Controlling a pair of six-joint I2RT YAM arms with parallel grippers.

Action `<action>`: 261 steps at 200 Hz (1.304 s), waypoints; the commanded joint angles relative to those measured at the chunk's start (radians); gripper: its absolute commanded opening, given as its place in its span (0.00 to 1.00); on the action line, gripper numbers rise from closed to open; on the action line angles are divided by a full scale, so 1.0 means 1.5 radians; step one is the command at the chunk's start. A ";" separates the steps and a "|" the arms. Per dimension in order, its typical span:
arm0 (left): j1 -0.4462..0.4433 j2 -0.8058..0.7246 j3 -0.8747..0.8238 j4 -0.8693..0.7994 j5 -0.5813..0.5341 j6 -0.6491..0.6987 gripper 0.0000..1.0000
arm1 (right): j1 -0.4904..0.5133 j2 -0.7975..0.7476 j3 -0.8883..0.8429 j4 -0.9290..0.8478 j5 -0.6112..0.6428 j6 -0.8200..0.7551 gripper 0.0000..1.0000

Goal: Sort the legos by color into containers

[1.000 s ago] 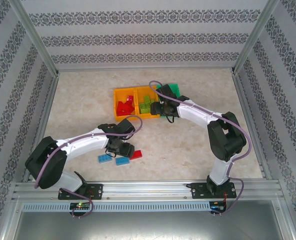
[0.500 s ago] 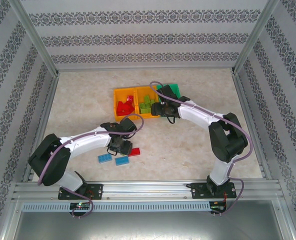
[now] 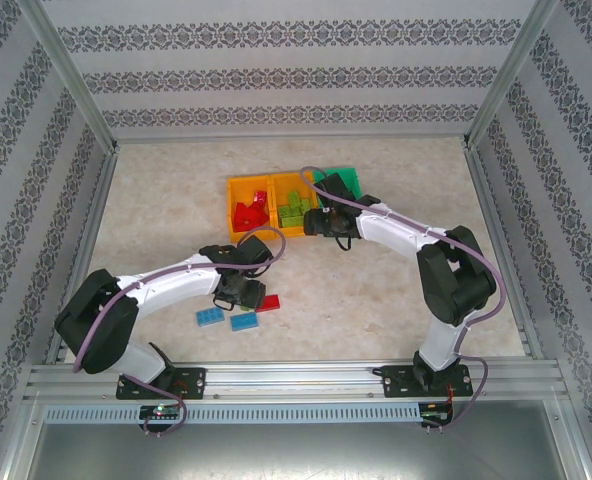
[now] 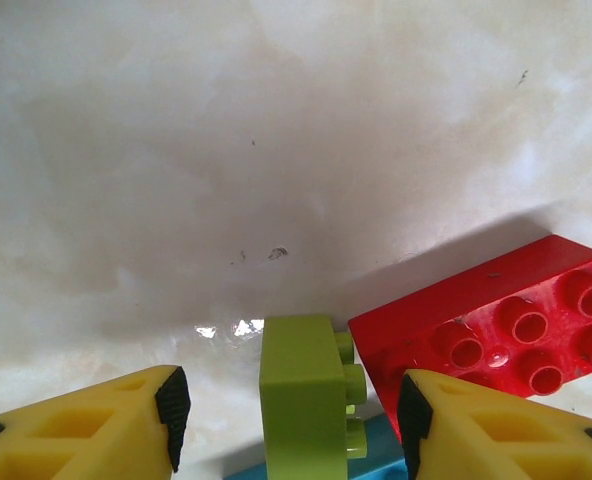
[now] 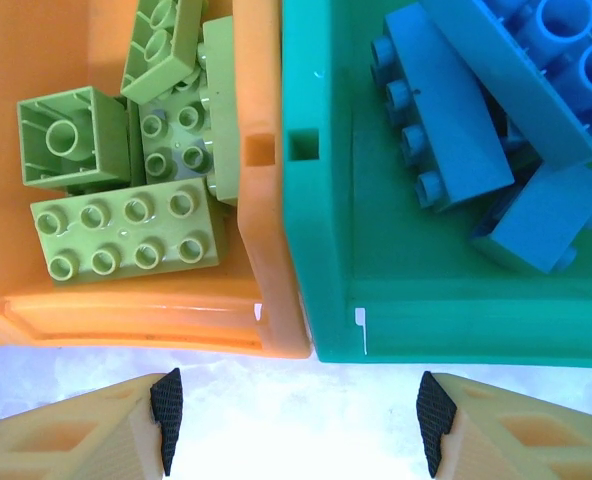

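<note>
**Both tools open, bricks partly sorted by colour**

Your left tool (image 4: 293, 418) has its jaws spread either side of a light green brick (image 4: 298, 395) lying on the counter (image 4: 276, 150). Its studs face a studded red brick (image 4: 496, 330) just beside it, and a blue brick (image 4: 381, 458) shows behind them. Your right tool (image 5: 296, 420), jaws wide and empty, hovers at the near wall where the middle orange bin (image 5: 261, 300), holding light green bricks (image 5: 126, 235), joins the green bin (image 5: 326, 250), holding blue bricks (image 5: 456, 110). Red bricks (image 3: 248, 212) lie in the left orange bin (image 3: 234, 190).
</note>
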 commanded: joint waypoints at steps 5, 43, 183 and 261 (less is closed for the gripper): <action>0.002 0.010 0.018 0.006 0.004 -0.011 0.61 | 0.021 -0.038 -0.010 -0.006 0.023 -0.010 0.66; 0.002 -0.018 0.013 -0.002 -0.021 -0.028 0.67 | 0.062 -0.105 -0.061 -0.004 0.033 -0.023 0.65; 0.184 -0.156 -0.066 -0.051 -0.019 -0.057 0.99 | 0.279 -0.088 -0.151 0.063 -0.193 -0.517 0.93; 0.268 -0.190 -0.099 -0.050 0.031 -0.053 0.99 | 0.309 0.014 -0.087 0.062 -0.180 -0.573 0.93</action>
